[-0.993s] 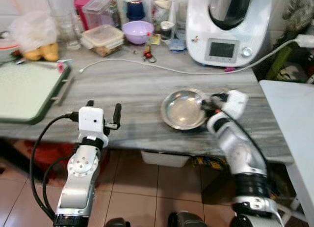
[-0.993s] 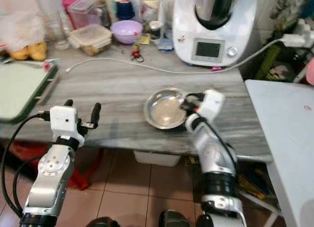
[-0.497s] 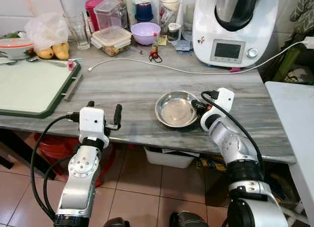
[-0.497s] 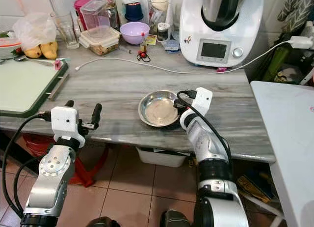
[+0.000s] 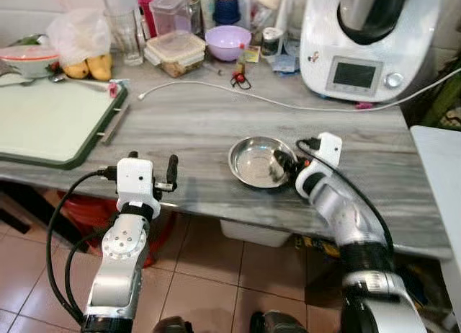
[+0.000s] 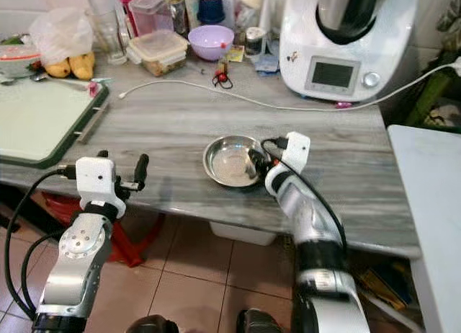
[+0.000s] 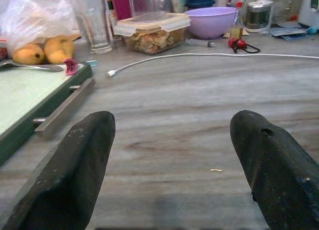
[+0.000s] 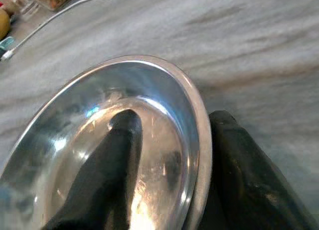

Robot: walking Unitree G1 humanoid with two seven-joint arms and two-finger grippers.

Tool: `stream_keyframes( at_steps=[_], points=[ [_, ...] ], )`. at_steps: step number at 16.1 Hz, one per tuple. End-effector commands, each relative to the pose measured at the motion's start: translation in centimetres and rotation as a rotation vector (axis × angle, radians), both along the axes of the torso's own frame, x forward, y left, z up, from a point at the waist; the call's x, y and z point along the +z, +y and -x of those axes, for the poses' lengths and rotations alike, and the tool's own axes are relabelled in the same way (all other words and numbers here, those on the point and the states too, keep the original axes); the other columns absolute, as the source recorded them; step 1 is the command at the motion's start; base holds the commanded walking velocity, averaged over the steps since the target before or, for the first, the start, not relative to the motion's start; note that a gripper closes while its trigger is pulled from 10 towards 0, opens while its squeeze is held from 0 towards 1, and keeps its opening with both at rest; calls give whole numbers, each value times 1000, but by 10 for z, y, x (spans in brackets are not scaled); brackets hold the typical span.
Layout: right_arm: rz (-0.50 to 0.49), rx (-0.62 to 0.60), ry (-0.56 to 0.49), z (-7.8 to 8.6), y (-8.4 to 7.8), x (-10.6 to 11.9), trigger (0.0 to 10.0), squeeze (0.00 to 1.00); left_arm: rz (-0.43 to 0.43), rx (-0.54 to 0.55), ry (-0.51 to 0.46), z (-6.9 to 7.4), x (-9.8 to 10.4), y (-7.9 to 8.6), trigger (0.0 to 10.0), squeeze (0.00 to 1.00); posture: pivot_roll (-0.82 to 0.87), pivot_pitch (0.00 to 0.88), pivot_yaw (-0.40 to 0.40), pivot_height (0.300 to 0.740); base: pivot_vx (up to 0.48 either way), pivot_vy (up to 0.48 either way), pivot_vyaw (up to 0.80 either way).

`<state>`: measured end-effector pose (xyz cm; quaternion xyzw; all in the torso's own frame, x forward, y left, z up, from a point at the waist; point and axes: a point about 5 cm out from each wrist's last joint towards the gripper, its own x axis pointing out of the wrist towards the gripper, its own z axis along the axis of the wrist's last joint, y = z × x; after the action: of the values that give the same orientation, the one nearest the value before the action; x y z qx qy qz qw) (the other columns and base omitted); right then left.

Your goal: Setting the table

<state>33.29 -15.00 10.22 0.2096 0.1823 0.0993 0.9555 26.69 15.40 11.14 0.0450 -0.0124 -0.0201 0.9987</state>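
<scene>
R hand (image 8: 199,180) open around steel bowl (image 5: 261,161) rim; L hand (image 7: 169,160) open; marble counter (image 5: 194,124).

Shiny silver bowl (image 5: 258,162), grey-veined marble counter (image 5: 194,124), lilac bowl (image 5: 227,42), green-rimmed tray (image 5: 50,124).

shiny steel bowl (image 5: 261,162) on matt grey stone-look counter (image 5: 216,124), matt black gripper fingers (image 8: 107,175)

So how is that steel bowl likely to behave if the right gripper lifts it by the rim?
The steel bowl looks thin and rigid, so probably light. Its polished rim sits between the right gripper's fingers, one inside, one outside; smooth metal could slip or swing. Held at one edge, it would likely tilt toward the far side.
</scene>
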Motion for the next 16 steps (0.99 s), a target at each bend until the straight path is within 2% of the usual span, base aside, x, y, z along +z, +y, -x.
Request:
stream_keyframes(
  at_steps=[1,5,8,9,10,11,14,16],
  points=[
    [32,7,-40,1,-4,9,10000,1000,2,13,10,0,0,1,10000,0,-26,55,6,740,0,0,0],
    [173,-82,-233,25,-20,37,10000,1000,6,28,23,3,-2,5,10000,0,-29,54,6,740,0,0,0],
    [271,-134,-377,50,-21,48,10000,1000,8,25,35,4,-4,5,10000,0,-39,50,10,740,-174,0,0],
    [286,-149,-380,54,-20,46,10000,1000,8,22,37,4,-4,5,10000,0,-41,50,10,740,-285,0,0],
    [305,-172,-392,59,-21,47,10000,216,8,20,38,4,-4,4,10000,0,-41,50,11,740,-304,0,0],
    [321,-184,-411,61,-21,49,10000,0,9,19,40,5,-5,4,10000,0,-41,49,10,740,-315,0,0],
    [387,-203,-413,68,-23,46,10000,0,11,22,47,6,-6,5,10000,0,-42,45,9,740,-337,0,0],
    [373,-205,-404,68,-21,44,10000,0,10,21,53,7,-7,5,10000,0,-40,36,8,740,-339,0,0]
  ],
)
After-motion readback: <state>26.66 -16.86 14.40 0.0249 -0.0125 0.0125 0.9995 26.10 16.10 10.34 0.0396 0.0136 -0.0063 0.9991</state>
